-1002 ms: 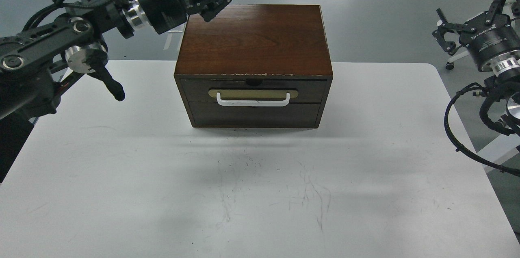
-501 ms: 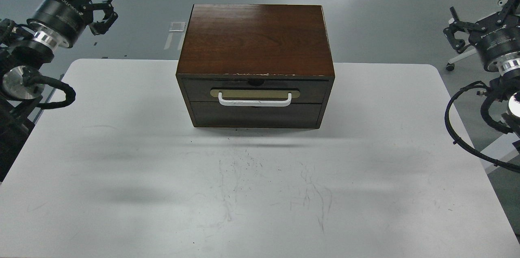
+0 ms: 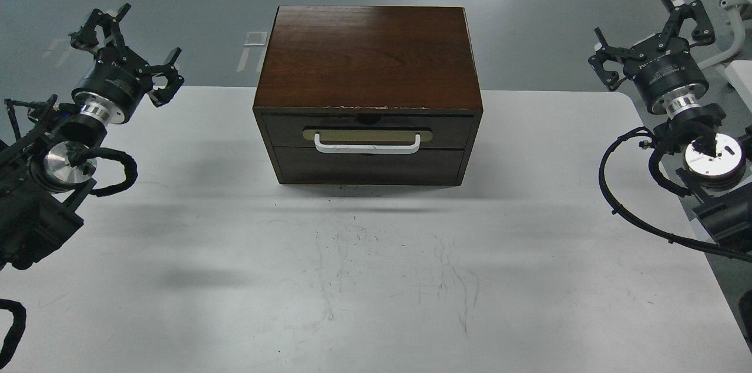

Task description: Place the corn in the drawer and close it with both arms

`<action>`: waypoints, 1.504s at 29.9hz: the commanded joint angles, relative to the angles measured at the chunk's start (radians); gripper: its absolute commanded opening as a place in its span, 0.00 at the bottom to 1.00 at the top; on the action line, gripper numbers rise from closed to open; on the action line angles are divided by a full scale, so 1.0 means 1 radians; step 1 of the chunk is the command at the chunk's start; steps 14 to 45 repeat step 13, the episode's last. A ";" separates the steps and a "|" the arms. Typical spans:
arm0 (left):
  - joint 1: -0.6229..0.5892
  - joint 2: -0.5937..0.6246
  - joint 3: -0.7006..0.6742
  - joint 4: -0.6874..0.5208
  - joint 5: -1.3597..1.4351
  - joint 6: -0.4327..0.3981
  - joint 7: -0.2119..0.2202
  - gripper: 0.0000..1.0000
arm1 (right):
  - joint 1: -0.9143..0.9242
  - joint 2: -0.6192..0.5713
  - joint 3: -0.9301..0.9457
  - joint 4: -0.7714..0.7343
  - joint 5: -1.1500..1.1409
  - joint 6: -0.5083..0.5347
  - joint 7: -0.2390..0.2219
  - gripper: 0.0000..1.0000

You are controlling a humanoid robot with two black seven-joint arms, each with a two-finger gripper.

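The drawer (image 3: 367, 131) is the upper front of a dark brown wooden cabinet (image 3: 369, 56) at the table's back middle. It is pushed in flush, with a beige oval plate and a white bar handle (image 3: 367, 144). The corn is not in view. My left gripper (image 3: 124, 50) is open and empty, raised at the far left over the table's back left corner, well away from the cabinet. My right gripper (image 3: 652, 29) is open and empty, raised at the far right beyond the table's back right corner.
The cabinet stands on a white table (image 3: 376, 255) marked with faint scratches. A plain handleless panel (image 3: 369, 165) sits below the drawer. Black cables (image 3: 623, 197) loop from the right arm over the table's right edge. Grey floor lies beyond.
My left arm has swung away from above the cabinet's back left corner to the far left and come lower. My right gripper has moved left and slightly down, closer to the table.
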 commanded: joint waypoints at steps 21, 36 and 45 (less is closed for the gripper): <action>0.040 -0.016 -0.023 0.028 -0.005 0.000 0.013 0.98 | 0.000 0.067 -0.017 -0.072 -0.001 0.000 0.006 1.00; 0.040 -0.016 -0.023 0.028 -0.005 0.000 0.013 0.98 | 0.000 0.067 -0.017 -0.072 -0.001 0.000 0.006 1.00; 0.040 -0.016 -0.023 0.028 -0.005 0.000 0.013 0.98 | 0.000 0.067 -0.017 -0.072 -0.001 0.000 0.006 1.00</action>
